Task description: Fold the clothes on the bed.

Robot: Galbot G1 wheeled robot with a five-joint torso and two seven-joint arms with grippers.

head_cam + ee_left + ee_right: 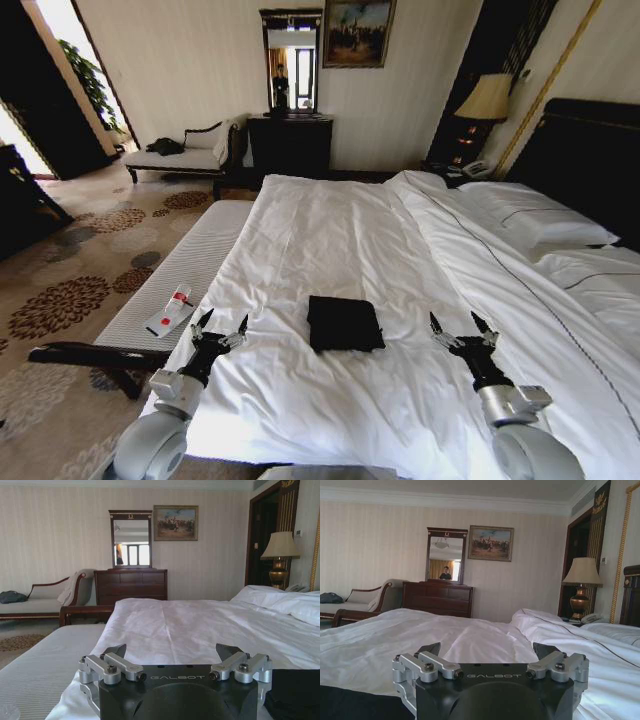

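The T-shirt (345,323) lies on the bed (330,240) as a neat black square, midway between the left claw (221,326) and right claw (460,326), touching neither. Both claws are spread apart, empty; folding looks finished, so I'd expect only backing off

1. The left gripper (221,322) is held forward on its extended arm, fingers spread apart.
2. The right gripper (459,323) is held level with it, fingers likewise spread, nothing gripped.

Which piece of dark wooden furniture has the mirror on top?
The dark wooden dresser against the far wall; the wooden-framed chaise lounge beside it carries none.
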